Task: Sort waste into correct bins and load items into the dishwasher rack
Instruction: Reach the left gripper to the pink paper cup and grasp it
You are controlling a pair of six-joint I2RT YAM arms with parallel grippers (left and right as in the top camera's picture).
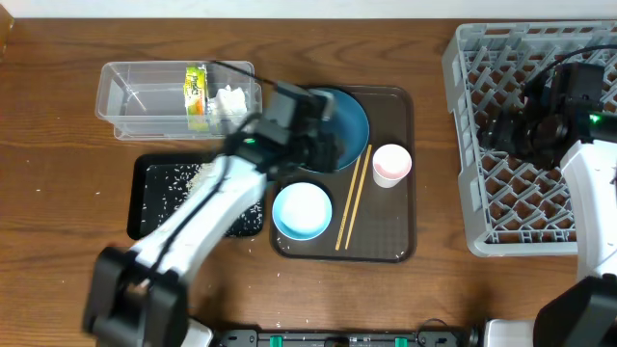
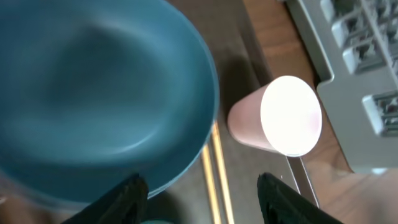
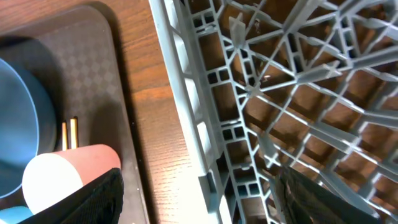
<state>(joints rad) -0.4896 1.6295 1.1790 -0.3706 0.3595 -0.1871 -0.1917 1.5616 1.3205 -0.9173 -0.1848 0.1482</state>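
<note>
A strip of bare tray (image 1: 386, 220) separates plate (image 1: 351, 123) from cup (image 1: 391, 164), crossed only by flat-lying chopsticks (image 1: 352, 198).

From above: straight down on the brown wooden table (image 1: 58, 116), far enough off to take in the dark brown rectangular serving tray (image 1: 386, 246) at centre and the large square grey plastic lattice rack (image 1: 482, 145) at right, cut by the frame edge.

From the left wrist: very close, tilted down over the large round blue plate (image 2: 93, 93), soft in focus, the rack's corner at upper right.

From the right wrist: close, down across the rack's near wall, tray to the left.

Shared by both wrist views: the round pink cup (image 2: 280, 118), the two thin wooden chopsticks (image 2: 214, 174), the plate's rim, the tray floor and the rack's edge. All seen small from overhead too.
</note>
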